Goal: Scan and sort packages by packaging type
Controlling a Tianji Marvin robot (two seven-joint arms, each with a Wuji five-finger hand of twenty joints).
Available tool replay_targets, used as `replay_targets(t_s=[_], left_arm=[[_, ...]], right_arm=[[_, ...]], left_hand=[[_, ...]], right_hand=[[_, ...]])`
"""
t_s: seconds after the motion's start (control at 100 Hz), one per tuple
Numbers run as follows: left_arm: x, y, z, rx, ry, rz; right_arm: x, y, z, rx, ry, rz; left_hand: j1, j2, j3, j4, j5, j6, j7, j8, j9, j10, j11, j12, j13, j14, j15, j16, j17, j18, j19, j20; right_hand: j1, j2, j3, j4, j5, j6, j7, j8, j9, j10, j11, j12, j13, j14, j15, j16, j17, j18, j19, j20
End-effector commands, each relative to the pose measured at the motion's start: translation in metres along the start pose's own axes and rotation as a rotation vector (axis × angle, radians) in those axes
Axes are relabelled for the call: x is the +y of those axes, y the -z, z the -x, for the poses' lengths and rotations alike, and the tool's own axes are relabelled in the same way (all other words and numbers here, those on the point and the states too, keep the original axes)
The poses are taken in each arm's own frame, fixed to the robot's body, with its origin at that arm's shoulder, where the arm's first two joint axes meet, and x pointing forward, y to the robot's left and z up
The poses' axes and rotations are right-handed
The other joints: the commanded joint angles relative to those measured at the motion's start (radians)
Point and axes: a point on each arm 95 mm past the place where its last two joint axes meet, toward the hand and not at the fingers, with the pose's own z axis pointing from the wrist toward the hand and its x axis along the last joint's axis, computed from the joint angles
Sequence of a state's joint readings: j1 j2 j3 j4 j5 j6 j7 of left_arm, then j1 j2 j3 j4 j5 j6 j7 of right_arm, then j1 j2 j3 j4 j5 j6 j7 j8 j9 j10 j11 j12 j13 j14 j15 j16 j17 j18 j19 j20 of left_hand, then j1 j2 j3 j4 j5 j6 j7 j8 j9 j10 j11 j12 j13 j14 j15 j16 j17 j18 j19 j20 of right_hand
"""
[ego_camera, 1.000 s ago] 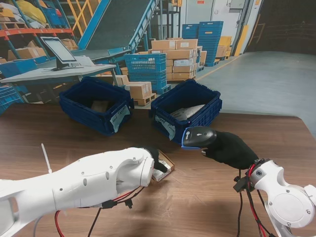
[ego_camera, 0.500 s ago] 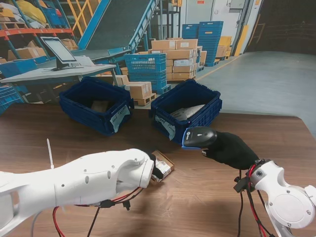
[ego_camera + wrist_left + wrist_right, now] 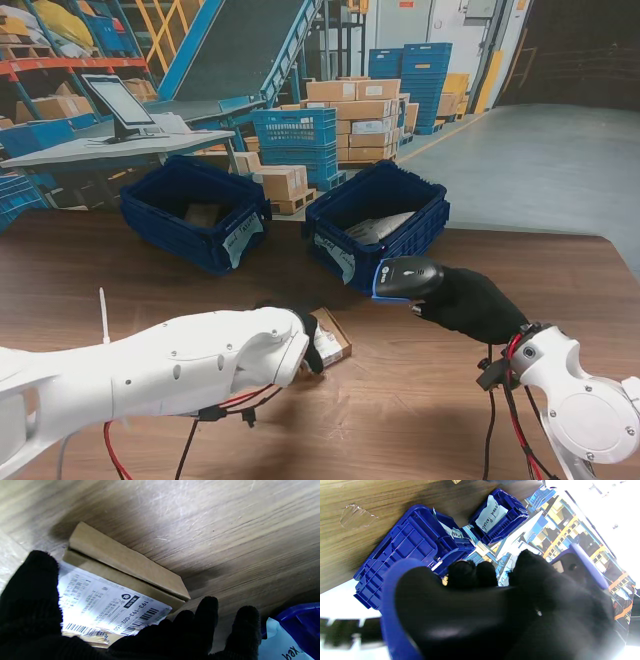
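Brown wood with long streaky lines makes the table, and a warehouse full of boxes sits behind it. A small flat cardboard box with a white barcode sticker lies on the table near me, in front of the two bins. My left hand, in a fuzzy black glove, rests on the box with its fingers spread over the sticker, but I cannot tell if it is gripping. A second ago the box sat a bit tilted; now it lies flatter. My right hand is wrapped tight around a smooth black scanner with a blue edge. Two blue plastic bins stand farther away: the left bin holds something brown, and the right bin holds a shiny gray bag, I think.
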State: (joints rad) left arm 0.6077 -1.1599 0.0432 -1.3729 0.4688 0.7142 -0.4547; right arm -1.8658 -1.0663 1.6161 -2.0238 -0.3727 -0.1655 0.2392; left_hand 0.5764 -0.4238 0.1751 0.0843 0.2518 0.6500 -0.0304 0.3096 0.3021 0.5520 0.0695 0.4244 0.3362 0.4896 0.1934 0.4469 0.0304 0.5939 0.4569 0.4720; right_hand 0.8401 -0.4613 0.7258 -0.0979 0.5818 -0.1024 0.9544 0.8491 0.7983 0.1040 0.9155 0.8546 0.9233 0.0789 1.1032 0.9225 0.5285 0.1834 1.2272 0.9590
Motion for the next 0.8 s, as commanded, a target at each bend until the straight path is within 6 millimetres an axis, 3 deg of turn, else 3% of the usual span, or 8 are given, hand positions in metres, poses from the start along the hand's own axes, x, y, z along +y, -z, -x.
replay_targets(t_s=[0.0,0.11,0.2,0.47,0.59,0.7,0.79], left_arm=[[0.024,-0.005,0.012,-0.017,-0.022,0.069],[0.027,-0.005,0.024,0.010,-0.073,0.054],[0.029,-0.003,0.033,0.045,-0.110,0.057],[0.034,-0.001,0.041,0.106,-0.184,0.055],[0.036,-0.003,0.044,0.123,-0.204,0.037],[0.041,-0.005,0.050,0.151,-0.166,0.003],[0.046,-0.007,0.054,0.163,-0.157,-0.037]], right_arm=[[-0.002,0.001,-0.003,0.002,-0.006,-0.009],[-0.002,0.001,-0.004,0.001,-0.006,-0.006],[-0.002,0.001,-0.004,-0.001,-0.006,-0.005],[-0.004,-0.001,-0.005,0.003,-0.005,-0.009],[-0.004,-0.001,-0.006,-0.001,-0.006,-0.008],[-0.004,-0.001,-0.006,-0.005,-0.007,-0.010],[-0.004,-0.001,-0.005,-0.006,-0.007,-0.015]], left_hand=[[0.132,0.032,0.213,0.059,0.110,-0.060,0.080,0.016,0.060,-0.051,0.012,0.015,0.026,0.029,0.024,0.013,0.008,0.077,0.029,0.003],[0.129,-0.015,0.307,0.074,0.151,-0.089,0.101,0.038,0.109,-0.076,0.021,0.025,0.066,0.014,0.042,0.020,0.012,0.062,0.074,0.022],[0.123,-0.025,0.328,0.073,0.150,-0.097,0.101,0.043,0.106,-0.085,0.017,0.026,0.061,0.007,0.037,0.018,0.011,0.038,0.078,0.022],[0.102,-0.060,0.339,0.041,0.135,-0.106,0.093,0.046,0.093,-0.095,0.014,0.022,0.063,-0.001,0.031,0.013,0.012,0.010,0.071,0.017],[0.113,-0.105,0.432,0.031,0.164,-0.128,0.114,0.070,0.143,-0.118,0.030,0.040,0.102,-0.016,0.049,0.024,0.036,-0.004,0.097,0.034],[0.147,-0.135,0.503,0.059,0.224,-0.173,0.157,0.140,0.232,-0.162,0.074,0.102,0.180,-0.044,0.088,0.058,0.082,-0.014,0.153,0.065],[0.182,-0.153,0.548,0.095,0.288,-0.226,0.216,0.236,0.291,-0.209,0.187,0.165,0.270,-0.074,0.130,0.095,0.134,-0.018,0.220,0.098]], right_hand=[[0.109,0.081,0.084,-0.011,0.062,-0.062,0.028,0.016,0.018,0.033,-0.012,0.007,0.001,0.011,0.002,0.002,-0.003,-0.002,0.007,0.008],[0.108,0.082,0.084,-0.010,0.063,-0.062,0.029,0.016,0.019,0.033,-0.012,0.007,0.001,0.012,0.002,0.002,-0.003,-0.004,0.007,0.007],[0.109,0.081,0.084,-0.010,0.062,-0.062,0.029,0.016,0.018,0.032,-0.013,0.007,0.001,0.011,0.002,0.002,-0.003,-0.004,0.007,0.007],[0.108,0.082,0.084,-0.010,0.062,-0.063,0.028,0.016,0.018,0.033,-0.013,0.007,0.001,0.009,0.001,0.002,-0.002,-0.001,0.008,0.008],[0.108,0.082,0.084,-0.010,0.062,-0.062,0.029,0.016,0.019,0.034,-0.012,0.007,0.001,0.011,0.001,0.002,-0.003,-0.003,0.007,0.007],[0.108,0.082,0.084,-0.010,0.063,-0.063,0.029,0.016,0.018,0.034,-0.012,0.007,0.002,0.012,0.002,0.002,-0.002,-0.003,0.007,0.007],[0.108,0.082,0.084,-0.010,0.062,-0.063,0.028,0.015,0.018,0.033,-0.012,0.007,0.000,0.012,0.002,0.002,-0.002,-0.002,0.008,0.007]])
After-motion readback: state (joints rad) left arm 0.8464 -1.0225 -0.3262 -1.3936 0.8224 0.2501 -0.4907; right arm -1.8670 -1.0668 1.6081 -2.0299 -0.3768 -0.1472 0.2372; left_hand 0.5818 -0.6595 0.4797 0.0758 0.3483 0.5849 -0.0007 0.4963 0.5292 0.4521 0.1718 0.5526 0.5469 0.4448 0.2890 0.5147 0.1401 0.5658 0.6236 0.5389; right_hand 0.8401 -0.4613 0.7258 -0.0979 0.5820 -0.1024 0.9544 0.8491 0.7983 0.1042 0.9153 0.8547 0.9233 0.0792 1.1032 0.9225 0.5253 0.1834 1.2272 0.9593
